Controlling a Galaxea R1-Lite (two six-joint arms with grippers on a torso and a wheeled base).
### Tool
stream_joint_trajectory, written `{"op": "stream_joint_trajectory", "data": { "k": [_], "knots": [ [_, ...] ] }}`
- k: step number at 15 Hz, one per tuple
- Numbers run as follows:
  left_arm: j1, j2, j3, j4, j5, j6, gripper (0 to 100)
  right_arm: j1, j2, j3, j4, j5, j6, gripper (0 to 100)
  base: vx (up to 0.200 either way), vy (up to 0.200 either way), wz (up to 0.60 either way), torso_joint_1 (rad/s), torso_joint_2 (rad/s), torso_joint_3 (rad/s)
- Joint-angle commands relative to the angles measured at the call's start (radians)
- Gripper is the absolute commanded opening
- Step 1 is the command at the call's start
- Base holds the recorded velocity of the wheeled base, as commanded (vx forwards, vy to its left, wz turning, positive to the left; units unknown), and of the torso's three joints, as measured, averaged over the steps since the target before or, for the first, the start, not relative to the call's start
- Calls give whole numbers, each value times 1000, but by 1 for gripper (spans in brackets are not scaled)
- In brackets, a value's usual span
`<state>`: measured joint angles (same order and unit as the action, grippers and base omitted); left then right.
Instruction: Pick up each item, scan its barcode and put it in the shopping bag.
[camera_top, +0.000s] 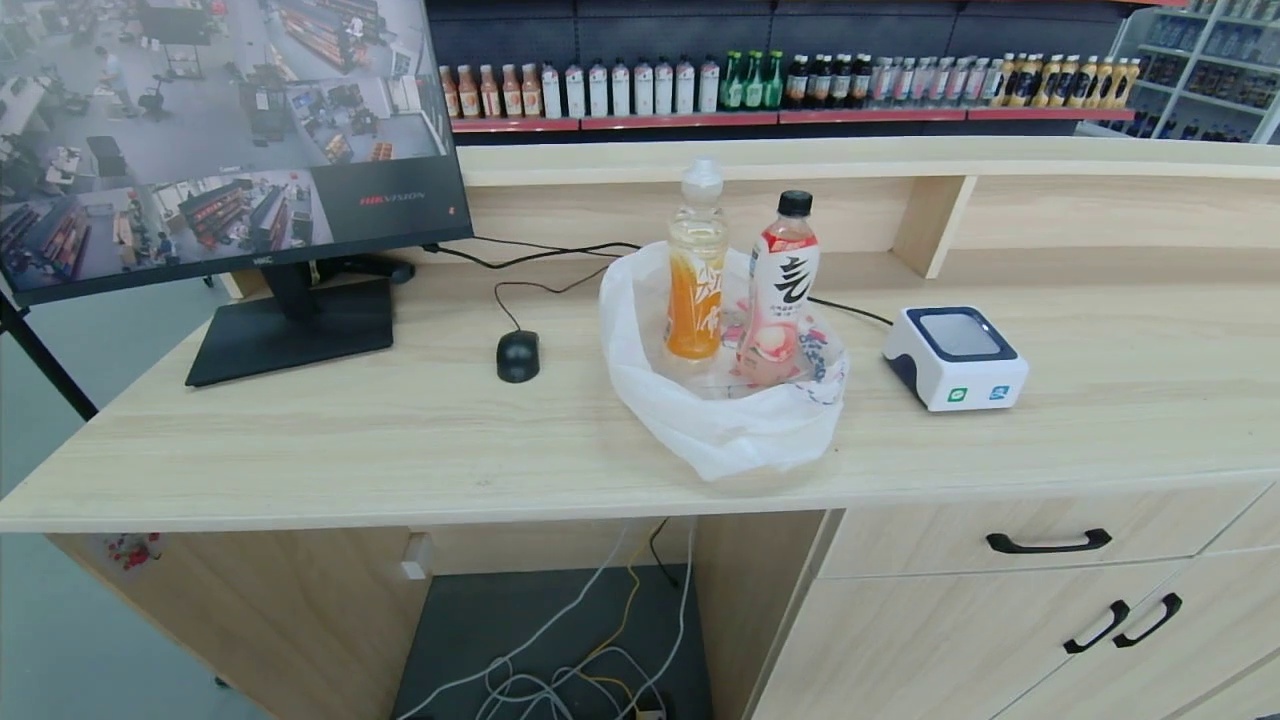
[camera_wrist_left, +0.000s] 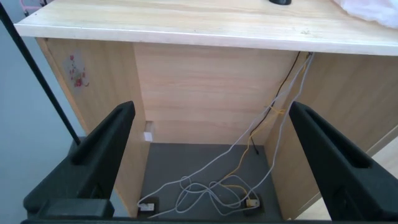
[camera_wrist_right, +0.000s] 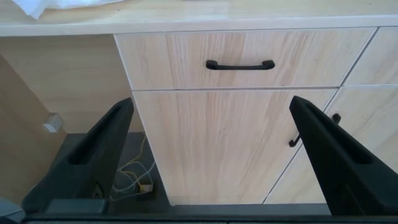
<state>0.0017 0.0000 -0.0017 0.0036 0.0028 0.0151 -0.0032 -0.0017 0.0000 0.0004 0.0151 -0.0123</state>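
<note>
**Counter (camera_top: 300, 440), checkout stock**

- Shopping bag (camera_top: 720, 420): one, white plastic, mouth open upward, at mid-counter near the front edge.
- Bottles: two, both inside the bag and touching or nearly touching. The orange bottle (camera_top: 695, 290) is on the robot's left and the black-capped bottle (camera_top: 780, 300) on its right. Both stand with the long axis roughly vertical, the black-capped one tilted a little.
- Scanner (camera_top: 955, 358): one, white box with its dark window facing up. It sits just beside the bag on the robot's right, apart from it.
- Left gripper (camera_wrist_left: 211, 107): one, fingers spread wide with nothing between them. It sits a little above counter-top height, in front of the open recess with loose cables (camera_wrist_left: 217, 186).
- Right gripper (camera_wrist_right: 211, 102): one, fingers likewise wide apart and holding nothing. It sits a little above counter-top height, in front of the drawer handle (camera_wrist_right: 240, 65).
- Key relation: bag and bottles lie ahead of both grippers, at about their height, roughly between the two arms (a bag edge shows at a corner of each wrist view). Which arm is nearer cannot be told, though the right arm is on the scanner side.
- Status, as a judgement: every bottle counted is already bagged, so the task looks at or near its end. Any further grasp would take a bottle from the side, across its upright axis.
- Also on the counter: one mouse (camera_top: 518, 355) and one monitor (camera_top: 220, 130), both to the robot's left of the bag.
</note>
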Motion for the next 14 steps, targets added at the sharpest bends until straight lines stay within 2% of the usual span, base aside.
{"op": "stream_joint_trajectory", "data": {
  "k": [1,14],
  "knots": [
    [0,0,0,1,0,0,100,0,2,0,0,0,0,100,0,-200,0,-7,-2,7],
    [0,0,0,1,0,-7,100,0,2,0,0,0,2,100,0,-200,0,6,4,3]
  ]
}}
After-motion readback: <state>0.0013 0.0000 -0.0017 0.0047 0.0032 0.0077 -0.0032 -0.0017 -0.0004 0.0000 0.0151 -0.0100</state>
